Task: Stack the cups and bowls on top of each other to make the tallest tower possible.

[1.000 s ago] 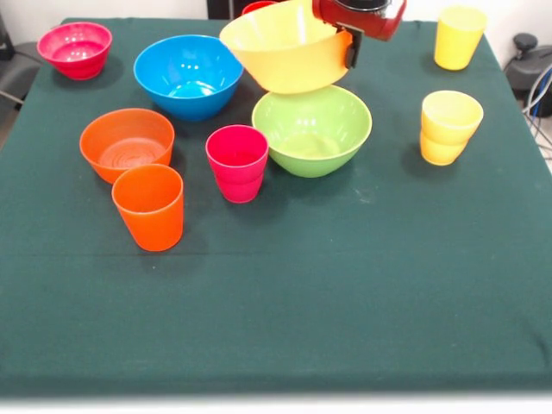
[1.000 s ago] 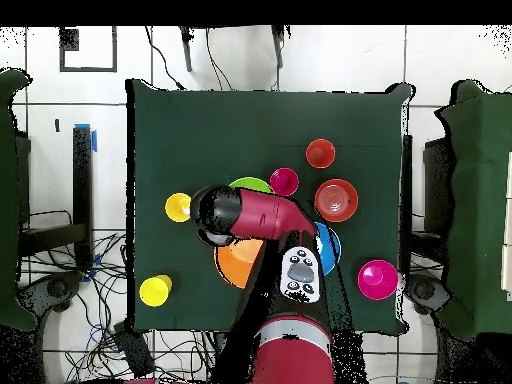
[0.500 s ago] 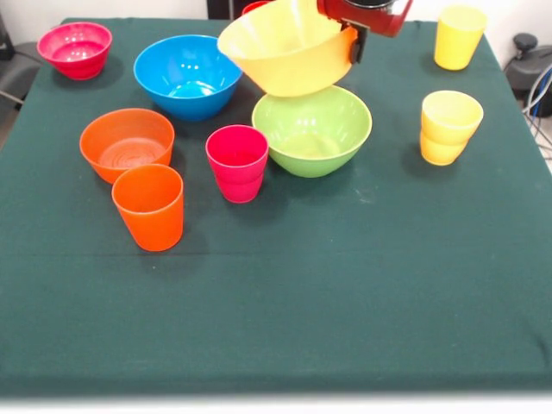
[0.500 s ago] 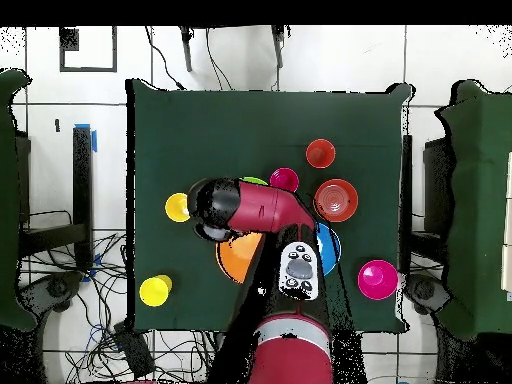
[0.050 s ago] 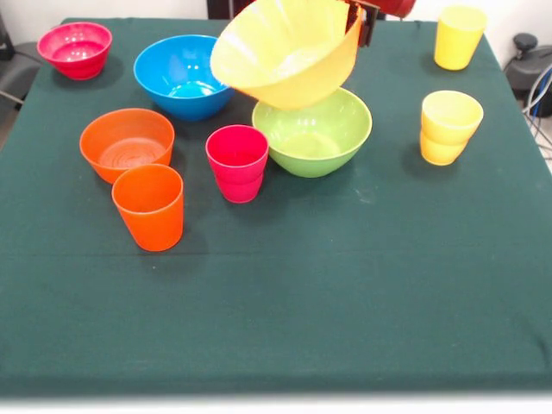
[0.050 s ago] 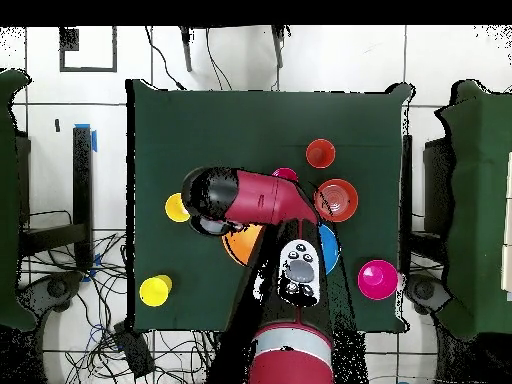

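My gripper (image 5: 362, 23) is shut on the right rim of the very large yellow bowl (image 5: 285, 53). That bowl hangs tilted in the air, its opening facing up and left, just above the green bowl (image 5: 312, 131). In the overhead view the arm (image 6: 250, 198) hides the green bowl, and only a part of the yellow bowl (image 6: 240, 244) shows beneath it. On the cloth stand the blue bowl (image 5: 188, 76), magenta-pink bowl (image 5: 74, 49), orange bowl (image 5: 127, 142), orange cup (image 5: 148, 207), magenta-pink cup (image 5: 237, 162) and two yellow cups (image 5: 448, 127) (image 5: 459, 36).
The green table cloth (image 5: 345, 285) stretches bare toward the front edge. The bowls and cups crowd the far half. Cables and floor tiles surround the table (image 6: 180, 120) in the overhead view.
The yellow bowl has risen and tipped further while staying over the green bowl. The gripper has climbed almost out of the front view. Everything on the cloth has stayed put.
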`<act>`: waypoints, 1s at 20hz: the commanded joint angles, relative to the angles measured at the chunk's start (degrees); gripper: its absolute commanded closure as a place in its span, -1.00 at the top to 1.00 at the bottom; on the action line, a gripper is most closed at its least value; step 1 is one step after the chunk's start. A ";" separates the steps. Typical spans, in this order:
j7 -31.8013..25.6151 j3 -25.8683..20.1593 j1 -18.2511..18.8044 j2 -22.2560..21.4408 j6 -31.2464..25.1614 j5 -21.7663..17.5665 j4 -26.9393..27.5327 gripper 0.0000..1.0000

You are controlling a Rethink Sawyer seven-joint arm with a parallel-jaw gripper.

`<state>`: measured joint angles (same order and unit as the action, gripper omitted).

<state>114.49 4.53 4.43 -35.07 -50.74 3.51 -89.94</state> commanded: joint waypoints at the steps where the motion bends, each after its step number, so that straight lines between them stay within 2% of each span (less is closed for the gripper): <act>1: -5.58 -6.49 0.48 0.59 -6.15 -4.46 5.85 -1.00; 10: -3.92 -6.49 -0.11 1.53 -3.45 -4.39 4.95 -1.00; 15: -5.04 -7.08 0.61 3.20 -3.93 -4.99 6.79 -1.00; 20: -3.07 -6.97 0.03 2.01 -2.21 -4.93 4.56 -1.00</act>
<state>114.49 3.45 4.56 -34.97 -52.56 1.94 -86.32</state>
